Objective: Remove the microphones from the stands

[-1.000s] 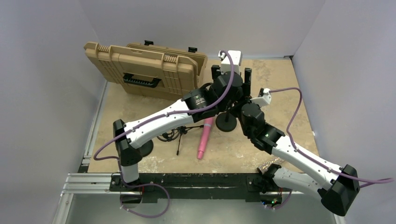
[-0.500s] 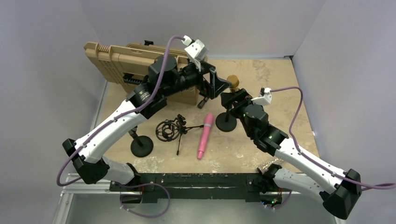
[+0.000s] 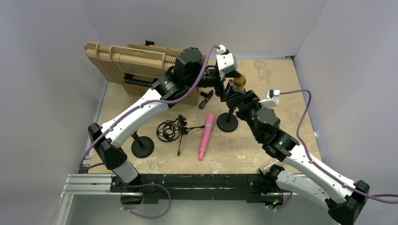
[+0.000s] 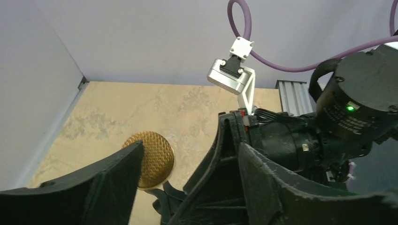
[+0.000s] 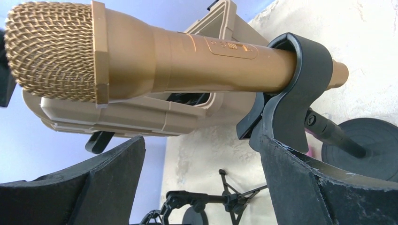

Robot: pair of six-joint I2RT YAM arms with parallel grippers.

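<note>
- Toward the far left corner of the table, a tan hard case stands on its edge and leans against the back wall, its black handle facing the arms.
- Nearer the left edge, a small black round-based stand sits beside the left arm's forearm.
- Just right of it, a black shock mount on a little tripod lies tipped over on the table.
- Close to the table's middle, a pink microphone lies flat, its length running from the near edge toward the far edge.
- The left end effector is released, its fingers partly open. It hangs just left of the microphone's head, and in the left wrist view the gold mesh shows in the gap beyond the fingers; nothing is grasped.
- The microphone, gold with a mesh head, sits in the black clip of the stand, right of the table's middle and toward the far edge. It lies roughly level in the right wrist view, with its tail poking out past the clip.
- The stand's round black base rests on the table just right of the pink microphone.
- The right end effector is also released, fingers apart. It sits beside the microphone's body, on its near side, one finger right beside the clip; whether it touches the clip I cannot tell.
</note>
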